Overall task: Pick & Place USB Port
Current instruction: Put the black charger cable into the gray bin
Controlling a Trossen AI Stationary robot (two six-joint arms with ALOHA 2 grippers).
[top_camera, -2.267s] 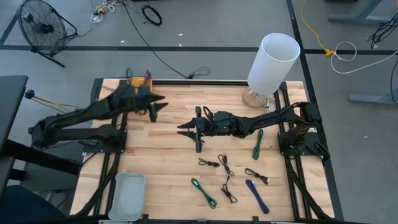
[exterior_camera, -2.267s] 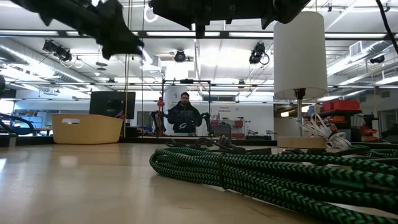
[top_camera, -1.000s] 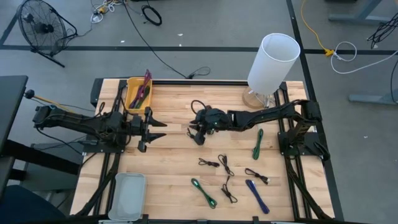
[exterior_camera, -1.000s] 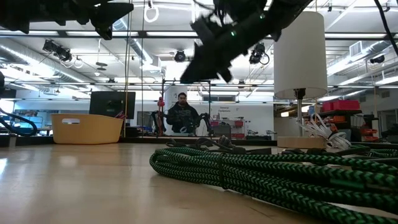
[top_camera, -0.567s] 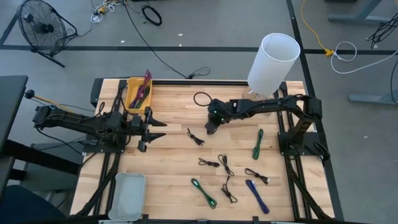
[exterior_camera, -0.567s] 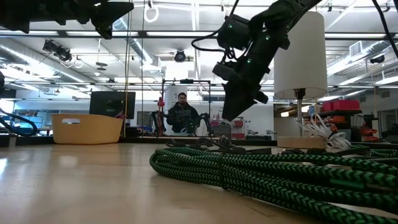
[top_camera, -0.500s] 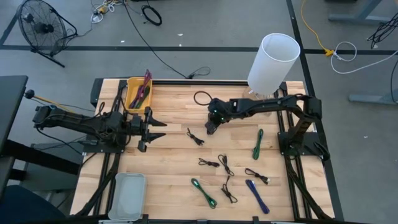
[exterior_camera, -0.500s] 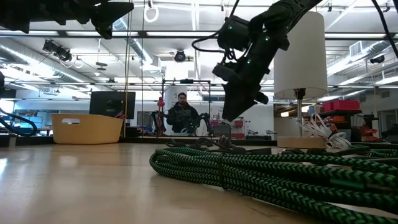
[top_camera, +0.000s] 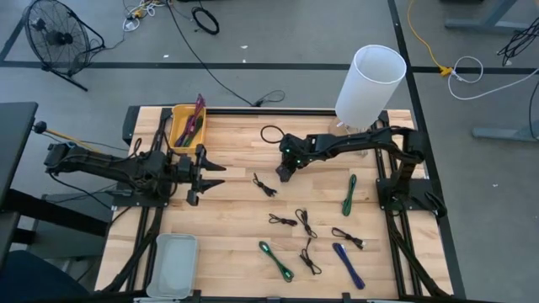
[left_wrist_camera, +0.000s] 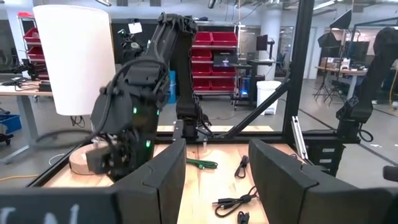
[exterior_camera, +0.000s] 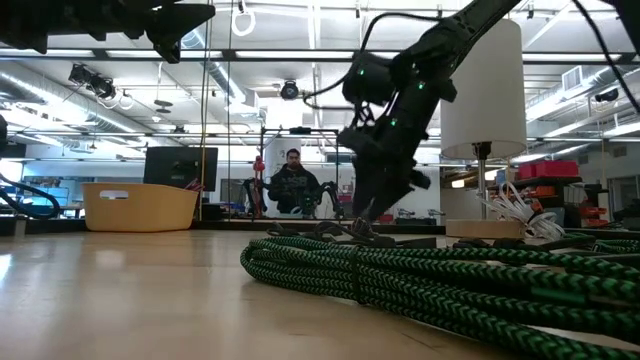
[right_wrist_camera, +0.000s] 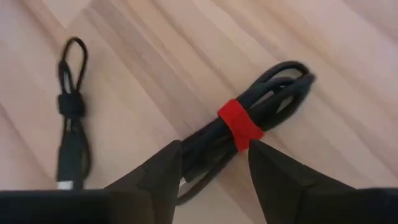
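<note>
Got a black USB cable bundle (right_wrist_camera: 273, 99) with a red strap (right_wrist_camera: 239, 126) around its middle, lying flat on the wooden table (top_camera: 236, 143), roughly mid-table toward the back. Sits right in the gap of the right gripper (right_wrist_camera: 216, 149), which hangs low over it with fingers spread apart, one on each side of the bundle's near end, not squeezing it as far as can be seen. Can't really make out the bundle from above, hidden under the gripper there.

Just beside it, a smaller black cable (right_wrist_camera: 71, 134) with a loop at one end, also flat on the wood. Farther toward the front edge, a scatter of more short black cables (top_camera: 290, 222), a green one (top_camera: 276, 260) and a blue one (top_camera: 348, 264); another green cable (top_camera: 349, 194) near the right arm's base.

Over on the left, left gripper (top_camera: 208, 173) parked above the table with fingers apart, holding nothing. Yellow bin (top_camera: 187, 126) behind it at the back edge, white lamp (top_camera: 370, 80) at the back right, pale tray (top_camera: 173, 263) at the front left corner.
</note>
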